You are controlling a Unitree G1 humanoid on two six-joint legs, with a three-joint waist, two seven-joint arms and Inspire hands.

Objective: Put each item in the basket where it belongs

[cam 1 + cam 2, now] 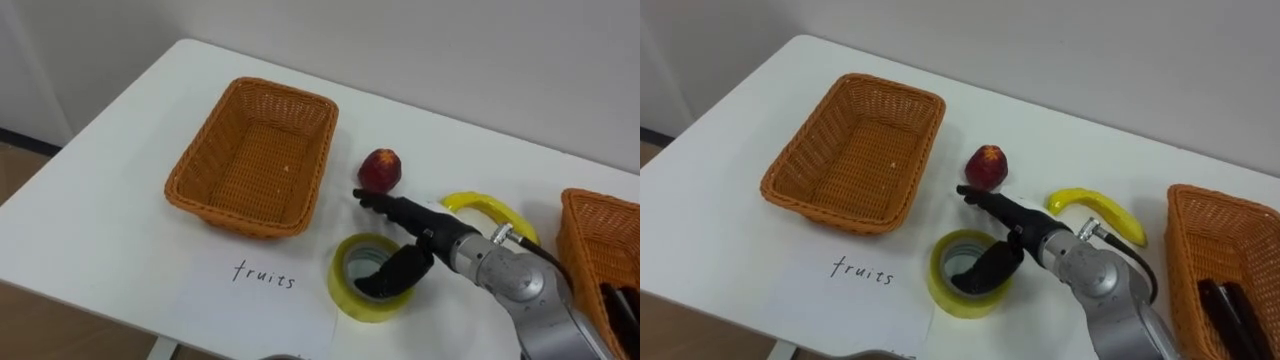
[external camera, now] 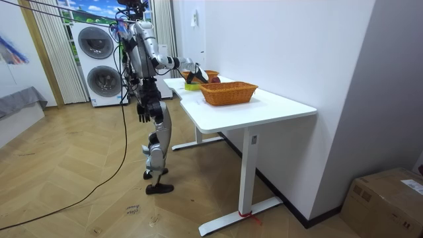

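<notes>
Red fruit (image 1: 380, 170): round, on the desk (image 1: 120, 200) about mid-width, nearer the far edge than the near one, just off the right far corner of the left basket (image 1: 185, 185). No long axis to report.

Banana (image 1: 1095, 208): lies flat to the right of the red fruit, between it and the right basket (image 1: 580, 230). Long axis runs roughly along the far edge, with 1 tip toward the red fruit and the other toward the right basket. The curve bows toward the far edge.

Tape roll (image 1: 340, 275): yellow, lying flat with the hole up, nearer the near edge than the red fruit, beside a sheet of paper (image 1: 260, 290) with handwriting.

Left basket: long axis runs from near edge to far edge. Right basket: at the right edge, with dark items (image 1: 1225, 305) inside.

Right hand (image 1: 420, 228): reaches in from the right with fingers straight and close together. They point at the red fruit, tips just beside it; cannot tell if they touch. The thumb hangs down into the roll's hole. Nothing is clamped.

Left hand (image 2: 143, 112): hangs at the robot's side in the room view; cannot tell the finger state. The robot stands at the desk's long edge, upright.
</notes>
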